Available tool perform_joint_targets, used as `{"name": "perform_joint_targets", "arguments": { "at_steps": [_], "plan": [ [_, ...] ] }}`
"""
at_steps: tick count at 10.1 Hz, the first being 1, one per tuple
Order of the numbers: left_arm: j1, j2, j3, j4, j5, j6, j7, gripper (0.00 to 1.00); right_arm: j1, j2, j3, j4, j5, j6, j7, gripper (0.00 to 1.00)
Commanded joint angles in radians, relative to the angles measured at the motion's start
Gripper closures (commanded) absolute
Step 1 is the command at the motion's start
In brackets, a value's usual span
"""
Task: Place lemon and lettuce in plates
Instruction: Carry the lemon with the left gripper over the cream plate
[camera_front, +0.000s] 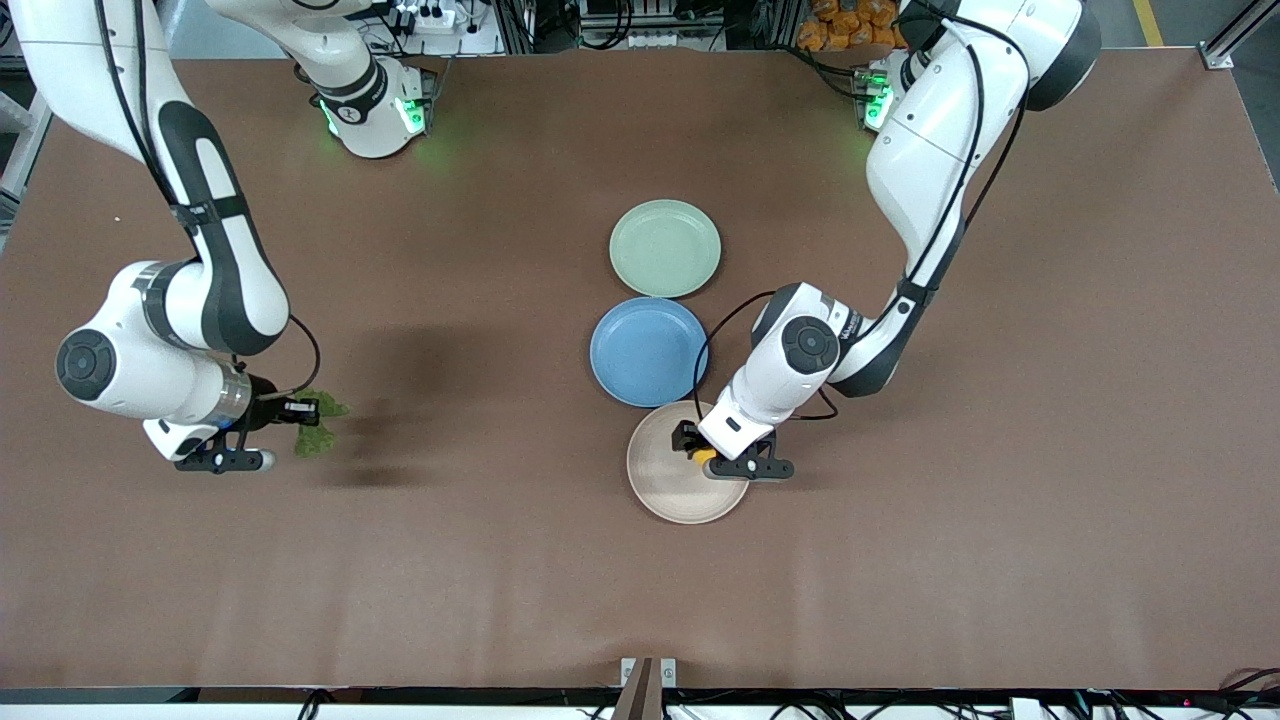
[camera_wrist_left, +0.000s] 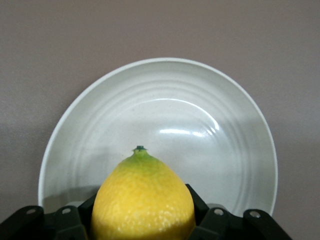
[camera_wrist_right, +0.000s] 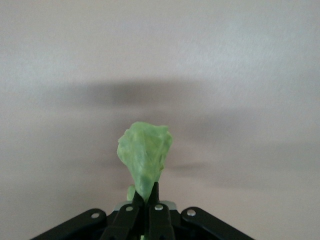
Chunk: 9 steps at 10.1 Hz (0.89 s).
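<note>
Brown matte tabletop (camera_front: 1000, 560) carries three round plates in a line at the middle: the pale green plate (camera_front: 665, 248) farthest from the front camera, a blue plate (camera_front: 648, 351) next, and the beige-pink plate (camera_front: 672, 478) nearest. Over that beige-pink plate hangs the left gripper (camera_front: 700, 452), its jaws pressed onto the lemon (camera_wrist_left: 143, 199), whose long axis runs out from the fingers with the green-tipped point leading over the plate's centre; the fruit lies straight above its target, so the coming move is, I judge, a short descent and release. Well apart, toward the right arm's end of the table, the right gripper (camera_front: 285, 412) pinches the lettuce (camera_wrist_right: 145, 155) by one edge, the crinkled leaf sticking out past the fingertips over bare table; the green plate is its likely goal, a long carry toward the middle. No brand, label or writing can be read anywhere
</note>
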Motion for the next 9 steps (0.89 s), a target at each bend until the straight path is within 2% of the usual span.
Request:
{"name": "perform_joint_targets", "arguments": {
  "at_steps": [1, 2, 3, 4, 5, 6, 9],
  "plan": [
    [-0.014, 0.032, 0.004, 0.029, -0.016, 0.033, -0.015, 0.75, 0.064, -0.099, -0.002, -0.114, -0.021, 0.025, 0.098, 1.0],
    [-0.014, 0.032, 0.004, 0.027, -0.013, 0.033, -0.015, 0.64, 0.085, -0.104, -0.002, -0.118, -0.021, 0.024, 0.135, 1.0],
    [-0.012, 0.032, 0.005, 0.027, -0.012, 0.033, -0.015, 0.45, 0.107, -0.103, -0.002, -0.118, -0.021, 0.024, 0.181, 1.0],
    [-0.007, 0.028, 0.005, 0.027, -0.01, 0.033, -0.012, 0.39, 0.123, -0.103, 0.0, -0.118, -0.021, 0.019, 0.215, 1.0],
    [-0.004, 0.023, 0.005, 0.027, -0.009, 0.033, -0.012, 0.17, 0.142, -0.106, 0.001, -0.118, -0.021, 0.01, 0.262, 1.0],
    [-0.003, 0.015, 0.005, 0.027, -0.007, 0.033, -0.012, 0.0, 0.171, -0.109, 0.001, -0.116, -0.019, -0.007, 0.317, 1.0],
    [0.014, -0.02, 0.013, 0.026, -0.004, 0.015, -0.005, 0.0, 0.298, -0.133, 0.004, -0.114, -0.013, -0.07, 0.515, 1.0]
  ]
}}
